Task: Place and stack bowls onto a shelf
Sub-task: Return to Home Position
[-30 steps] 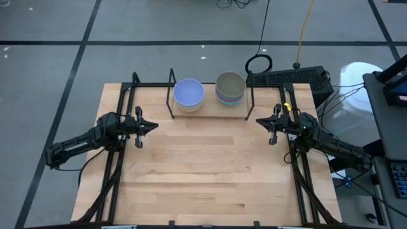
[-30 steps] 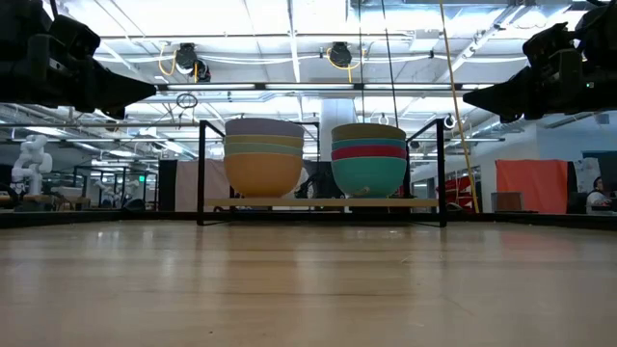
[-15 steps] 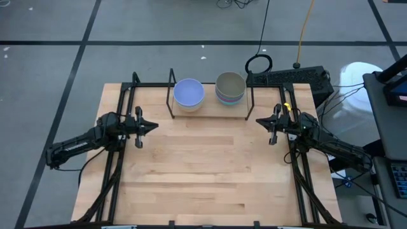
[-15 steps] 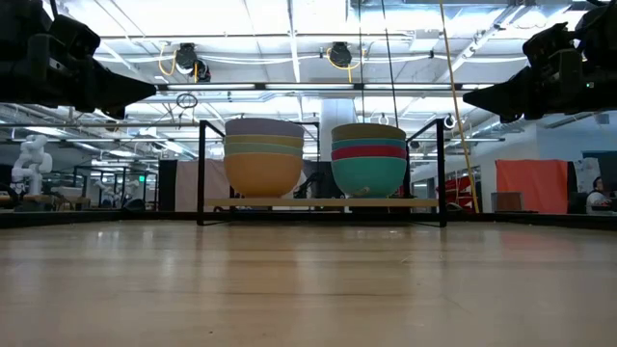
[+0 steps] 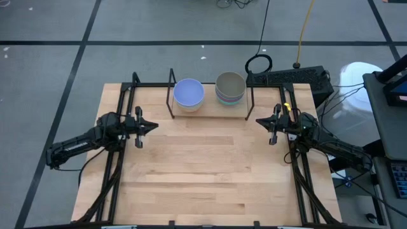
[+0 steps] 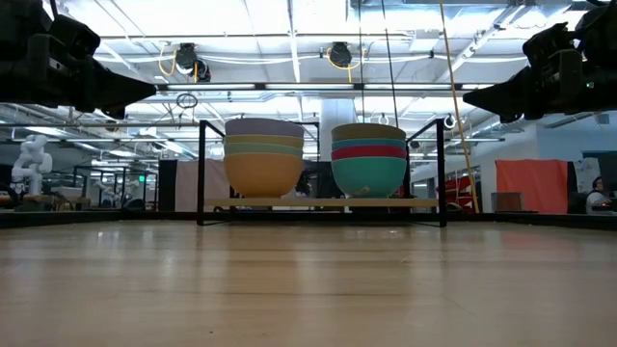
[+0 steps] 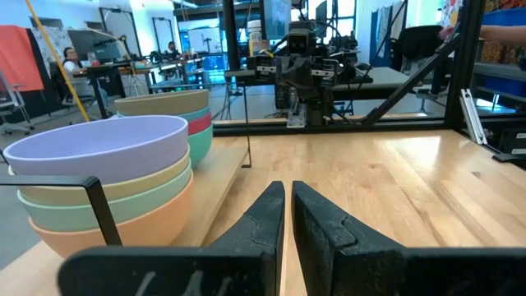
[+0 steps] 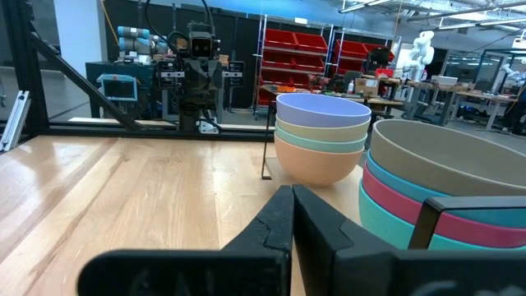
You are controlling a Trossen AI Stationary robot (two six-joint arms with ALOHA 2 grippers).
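Bowls [image 6: 263,154] stand in two stacks of four on the shelf [image 6: 323,203], at the far edge of the surface [image 5: 203,165]. Both jaws are clenched, grasping nothing; left arm [image 5: 82,141] and right arm [image 5: 331,145] wait at the sides, well apart from the shelf. My worry — if I swing an arm carelessly it may knock a rod [image 6: 201,173], and such tall stacks could tip.

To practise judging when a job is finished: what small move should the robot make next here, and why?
Likely just hold still. The lavender-topped stack and the olive-topped stack, four bowls each, sit on the shelf; the left tool and right tool are shut and empty, at opposite sides of the table.
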